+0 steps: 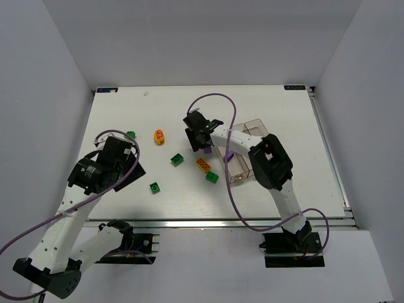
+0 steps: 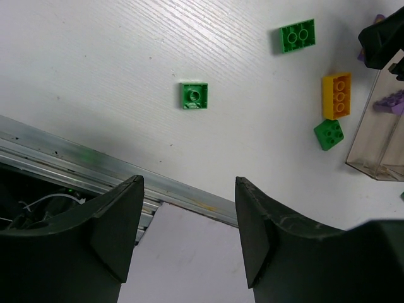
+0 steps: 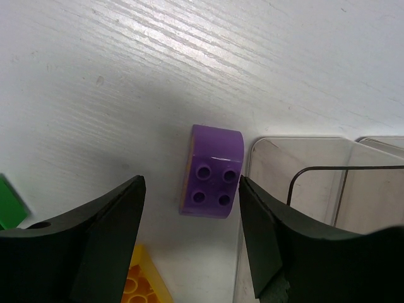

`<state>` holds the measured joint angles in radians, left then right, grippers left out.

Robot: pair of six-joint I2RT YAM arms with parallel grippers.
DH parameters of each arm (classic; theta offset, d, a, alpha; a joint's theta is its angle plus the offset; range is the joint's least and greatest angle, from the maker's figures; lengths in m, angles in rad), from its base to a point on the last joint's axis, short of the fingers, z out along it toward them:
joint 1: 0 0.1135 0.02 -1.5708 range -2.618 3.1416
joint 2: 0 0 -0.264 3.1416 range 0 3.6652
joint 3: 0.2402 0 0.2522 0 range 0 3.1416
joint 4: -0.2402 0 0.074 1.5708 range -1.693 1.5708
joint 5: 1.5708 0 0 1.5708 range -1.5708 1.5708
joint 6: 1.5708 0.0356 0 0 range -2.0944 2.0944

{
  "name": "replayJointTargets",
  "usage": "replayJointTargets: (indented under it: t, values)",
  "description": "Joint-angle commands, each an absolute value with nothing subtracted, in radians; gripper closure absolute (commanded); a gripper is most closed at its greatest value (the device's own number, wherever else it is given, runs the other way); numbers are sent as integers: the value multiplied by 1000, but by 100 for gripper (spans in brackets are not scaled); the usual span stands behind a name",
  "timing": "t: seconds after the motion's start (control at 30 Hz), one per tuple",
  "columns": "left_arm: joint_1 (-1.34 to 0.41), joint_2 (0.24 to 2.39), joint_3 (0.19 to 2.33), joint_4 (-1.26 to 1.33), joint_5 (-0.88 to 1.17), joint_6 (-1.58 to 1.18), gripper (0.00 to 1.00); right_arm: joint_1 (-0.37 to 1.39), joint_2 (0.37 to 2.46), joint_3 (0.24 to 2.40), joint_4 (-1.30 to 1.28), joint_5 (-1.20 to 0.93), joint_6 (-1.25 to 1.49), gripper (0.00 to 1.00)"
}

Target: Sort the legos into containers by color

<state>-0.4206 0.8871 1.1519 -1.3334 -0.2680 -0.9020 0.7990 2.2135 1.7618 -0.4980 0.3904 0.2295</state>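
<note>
Where right claw (image 3: pixel 190 181) gapes, purple lego (image 3: pixel 211 172) lies.

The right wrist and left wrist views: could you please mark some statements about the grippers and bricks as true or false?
1. The right gripper is open above a purple brick. True.
2. The purple brick lies inside the clear bin. False: it lies on the table, outside the bin's wall.
3. The left gripper is shut on a brick. False: it is open and empty.
4. An orange-yellow brick lies next to a green brick. True.
</note>
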Motion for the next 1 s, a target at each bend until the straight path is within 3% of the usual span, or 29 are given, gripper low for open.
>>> replayJointTargets:
  t: [0.0,0.4,0.5,0.6,0.63,0.73,0.97]
  values:
    - [-419,891,1180,-1350,-308,-881,31,799,2201,1744,-488,403,258,34]
    - [-419,891,1193,-1374,-327,-884,30,799,2214,1732,-508,241,311,40]
    - [-419,884,1189,-1376,-327,-887,30,796,2224,1746,-499,218,302,49]
    - [-419,877,1186,-1374,-328,-890,30,796,2230,1759,-474,212,278,69]
    - [-419,874,1186,-1374,-328,-888,30,798,2232,1767,-466,216,250,82]
    - [-419,867,1170,-1368,-322,-890,30,795,2212,1813,-445,198,206,96]
    - [-419,857,1074,-1306,-259,-894,31,750,2051,1908,-436,-81,25,100]
